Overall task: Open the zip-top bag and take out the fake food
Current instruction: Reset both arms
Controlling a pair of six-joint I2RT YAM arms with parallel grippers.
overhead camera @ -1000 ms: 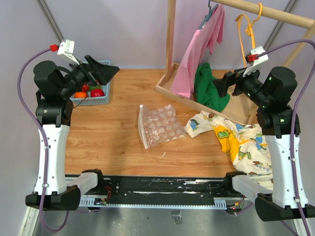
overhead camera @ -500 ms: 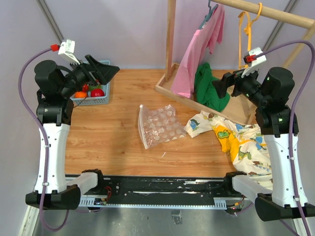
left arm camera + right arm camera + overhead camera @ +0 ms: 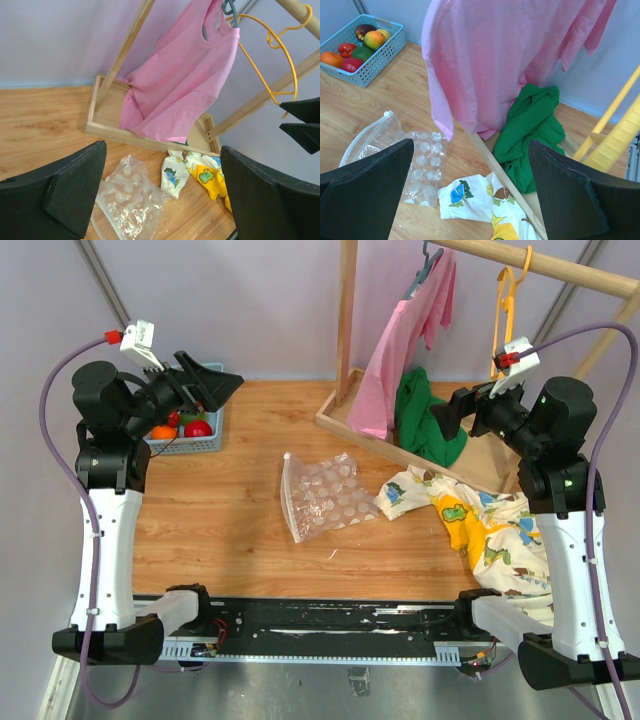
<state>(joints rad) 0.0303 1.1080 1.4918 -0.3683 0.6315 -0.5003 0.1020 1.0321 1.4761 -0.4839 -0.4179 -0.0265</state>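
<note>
The clear zip-top bag (image 3: 322, 495) lies flat on the wooden table mid-centre, its white zip strip along its left edge; nothing coloured shows inside it. It also shows in the left wrist view (image 3: 127, 200) and the right wrist view (image 3: 405, 160). The fake food (image 3: 185, 425), red, orange, green and dark pieces, sits in a blue basket (image 3: 212, 443) at the back left, also in the right wrist view (image 3: 357, 47). My left gripper (image 3: 212, 386) is open and empty, raised above the basket. My right gripper (image 3: 448, 417) is open and empty, raised near the green cloth.
A wooden rack (image 3: 346, 330) stands at the back right with a pink shirt (image 3: 405, 350) and a yellow hanger (image 3: 505, 300). A green cloth (image 3: 425, 425) lies in its base tray. A yellow-and-white cartoon-print cloth (image 3: 480, 525) lies right of the bag.
My right gripper has barely moved. The yellow hanger has swung a little. The left arm and the bag have barely moved.
</note>
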